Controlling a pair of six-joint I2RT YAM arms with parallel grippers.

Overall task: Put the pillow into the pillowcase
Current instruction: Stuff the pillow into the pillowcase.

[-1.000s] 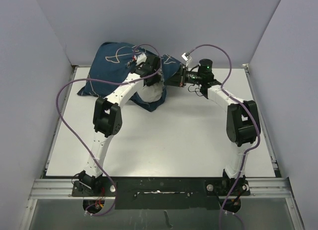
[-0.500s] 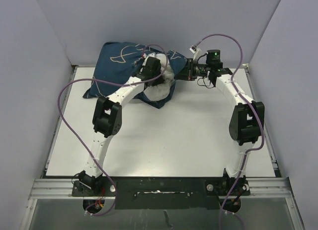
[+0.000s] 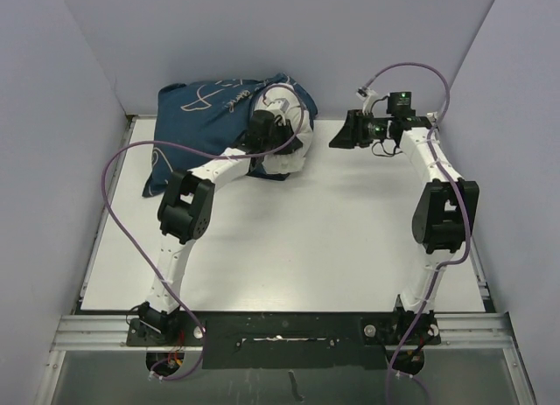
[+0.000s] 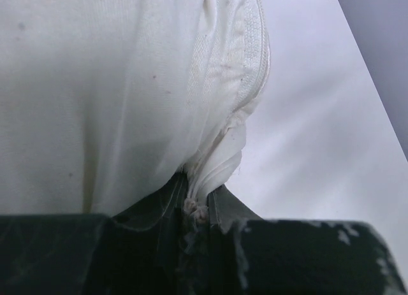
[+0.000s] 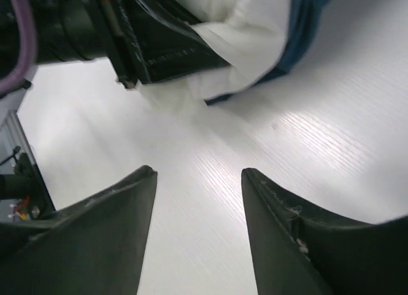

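Note:
The navy pillowcase [image 3: 206, 116] with cream drawings lies bunched at the table's far left against the back wall. A white end of the pillow [image 3: 287, 156] sticks out of its right opening; the rest is hidden inside. My left gripper [image 3: 273, 141] is at that opening, shut on the pillow's puckered corner [image 4: 213, 161], which is pinched between the black jaws of the left gripper [image 4: 196, 198]. My right gripper [image 3: 335, 143] hovers to the right, apart from the cloth. In the right wrist view the right gripper [image 5: 199, 175] is open over bare table, with the pillow [image 5: 248, 34] and pillowcase [image 5: 307, 18] beyond.
The white table [image 3: 297, 239] is boxed in by grey walls at the back and both sides. The left arm's black wrist [image 5: 153, 46] and purple cables [image 3: 122, 169] lie close to the cloth. A metal rail [image 3: 280, 322] runs along the near edge.
My right gripper has opened, let go of the pillowcase edge and drawn back to the right. The left gripper carried the pillow slightly rightward, and more of the pillow is now covered.

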